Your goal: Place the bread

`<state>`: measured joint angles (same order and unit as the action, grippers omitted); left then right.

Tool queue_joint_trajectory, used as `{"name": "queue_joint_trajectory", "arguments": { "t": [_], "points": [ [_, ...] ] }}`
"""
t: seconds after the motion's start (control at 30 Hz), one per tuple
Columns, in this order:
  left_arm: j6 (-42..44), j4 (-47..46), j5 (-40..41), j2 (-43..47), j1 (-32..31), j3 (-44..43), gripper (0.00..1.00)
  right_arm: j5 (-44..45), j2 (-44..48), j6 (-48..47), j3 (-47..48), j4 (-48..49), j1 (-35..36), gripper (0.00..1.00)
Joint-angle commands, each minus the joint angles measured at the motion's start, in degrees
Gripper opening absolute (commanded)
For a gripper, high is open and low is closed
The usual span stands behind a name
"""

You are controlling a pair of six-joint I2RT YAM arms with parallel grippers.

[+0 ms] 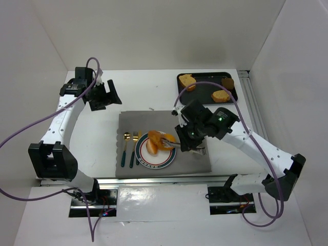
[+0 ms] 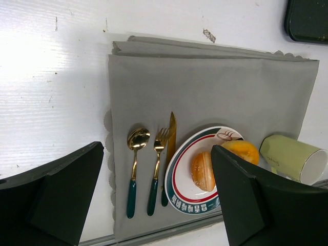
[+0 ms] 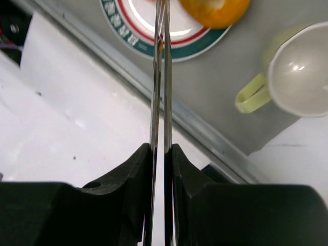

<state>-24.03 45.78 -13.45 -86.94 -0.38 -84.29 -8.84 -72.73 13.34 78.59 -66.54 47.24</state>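
A striped plate [image 1: 148, 163] lies on the grey placemat [image 1: 148, 120] with a seeded bun [image 1: 152, 147] and an orange bread piece [image 1: 159, 137] on it. My right gripper [image 1: 185, 139] is shut on metal tongs [image 1: 171, 143]. The tongs reach over the plate and their tips are at the orange bread. In the right wrist view the tongs [image 3: 160, 77] run up from my gripper [image 3: 160, 154], arms squeezed close together, with the orange bread [image 3: 215, 9] just right of them. My left gripper [image 1: 105, 95] is open and empty, off the mat's far left corner.
A black tray [image 1: 207, 79] at the back right holds three more bread pieces [image 1: 187, 81]. A spoon [image 2: 134, 169], fork [image 2: 156, 169] and knife [image 2: 170, 138] lie left of the plate [image 2: 179, 184]. A pale green cup [image 2: 292, 158] stands upright to the right.
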Motion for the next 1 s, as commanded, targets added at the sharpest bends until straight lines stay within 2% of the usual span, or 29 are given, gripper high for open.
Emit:
{"name": "queue_joint_trajectory", "arguments": {
  "t": [0.0,0.1,0.2,0.27,0.37,0.6,0.67,0.8,0.97],
  "points": [
    [0.83,0.1,0.18,2.39,0.38,-2.46,1.0,-1.0,2.5,3.08,-1.24,-2.63,2.93,0.17],
    [0.83,0.1,0.18,2.39,0.38,-2.46,1.0,-0.48,2.5,4.32,-2.47,-3.15,4.7,0.17],
    [0.83,0.1,0.18,2.39,0.38,-2.46,1.0,0.05,2.5,4.32,-3.18,-3.15,5.4,0.3],
    [0.83,0.1,0.18,2.39,0.38,-2.46,1.0,0.05,1.98,4.32,-3.18,-3.15,5.4,0.46],
    [0.83,0.1,-0.35,2.39,0.38,-2.46,1.0,0.05,1.45,4.32,-0.02,-4.29,5.4,0.6],
    [0.83,0.1,-0.96,2.39,0.38,-2.46,1.0,4.44,-0.4,4.32,10.0,-6.93,5.4,0.6],
    [0.83,-0.43,-0.96,2.39,0.38,-1.93,1.0,10.48,-1.18,5.37,13.16,-5.62,4.79,0.6],
    [0.3,-0.96,-2.01,2.39,0.38,-1.4,1.0,24.64,-2.42,8.71,15.72,0.35,-2.13,0.6],
    [0.3,-1.48,-2.54,2.39,0.38,-0.35,1.0,37.12,-1.81,14.69,7.31,10.72,-12.78,0.6]
  ]
}}
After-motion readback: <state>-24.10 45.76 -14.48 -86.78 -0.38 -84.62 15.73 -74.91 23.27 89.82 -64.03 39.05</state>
